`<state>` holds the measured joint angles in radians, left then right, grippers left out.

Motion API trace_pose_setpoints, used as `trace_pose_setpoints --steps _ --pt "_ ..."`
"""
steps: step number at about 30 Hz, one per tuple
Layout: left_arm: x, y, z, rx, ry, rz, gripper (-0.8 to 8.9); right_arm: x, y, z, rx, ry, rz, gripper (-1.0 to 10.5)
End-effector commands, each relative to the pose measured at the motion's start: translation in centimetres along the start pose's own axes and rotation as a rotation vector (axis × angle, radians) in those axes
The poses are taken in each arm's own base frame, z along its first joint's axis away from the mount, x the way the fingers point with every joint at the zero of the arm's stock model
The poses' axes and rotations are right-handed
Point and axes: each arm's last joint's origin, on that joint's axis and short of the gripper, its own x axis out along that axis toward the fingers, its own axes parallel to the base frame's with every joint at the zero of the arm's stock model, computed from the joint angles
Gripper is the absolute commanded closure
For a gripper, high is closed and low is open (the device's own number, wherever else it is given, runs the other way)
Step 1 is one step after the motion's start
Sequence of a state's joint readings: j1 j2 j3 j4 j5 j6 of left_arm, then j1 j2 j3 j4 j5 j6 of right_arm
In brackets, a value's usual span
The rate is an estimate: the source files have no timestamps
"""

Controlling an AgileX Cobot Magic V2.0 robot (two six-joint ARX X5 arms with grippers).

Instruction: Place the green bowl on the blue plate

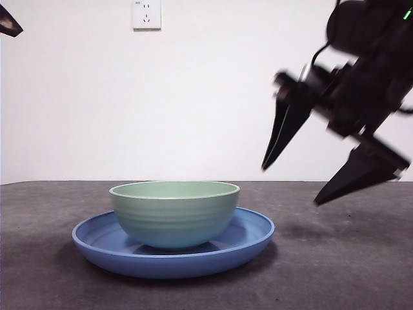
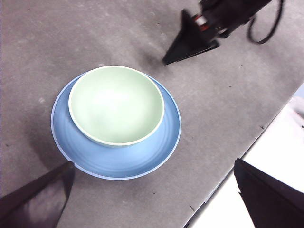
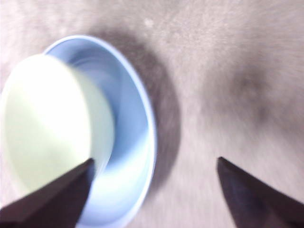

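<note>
Front view: you've got the green bowl (image 1: 174, 213) sitting upright inside the blue plate (image 1: 251, 242), on the grey table (image 1: 348, 271). Your right gripper (image 1: 322, 177) hangs off to the side above the table, jaws spread wide, holding nothing. Left gripper (image 2: 152, 190) is also wide open, empty, high over the plate.
</note>
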<state>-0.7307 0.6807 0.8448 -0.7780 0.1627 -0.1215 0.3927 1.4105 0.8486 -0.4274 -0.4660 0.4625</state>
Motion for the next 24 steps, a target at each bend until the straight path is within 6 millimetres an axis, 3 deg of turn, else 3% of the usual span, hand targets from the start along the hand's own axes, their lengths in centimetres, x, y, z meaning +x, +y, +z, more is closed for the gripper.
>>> trace_pose_setpoints --steps 1,7,15,24 --pt "-0.1 -0.2 0.4 0.007 -0.013 -0.01 2.51 -2.3 1.2 -0.4 -0.125 -0.029 -0.01 4.4" --pt "-0.2 -0.2 0.4 0.007 -0.014 -0.01 2.51 -7.6 2.7 -3.3 -0.264 -0.07 -0.002 2.6" --pt "-0.2 -0.2 0.4 0.007 -0.015 -0.01 2.51 -14.2 3.9 -8.3 -0.442 -0.214 0.039 2.6" --pt "-0.2 -0.2 0.6 0.011 -0.039 -0.013 2.51 -17.6 4.2 -11.4 -0.535 -0.379 0.088 2.6"
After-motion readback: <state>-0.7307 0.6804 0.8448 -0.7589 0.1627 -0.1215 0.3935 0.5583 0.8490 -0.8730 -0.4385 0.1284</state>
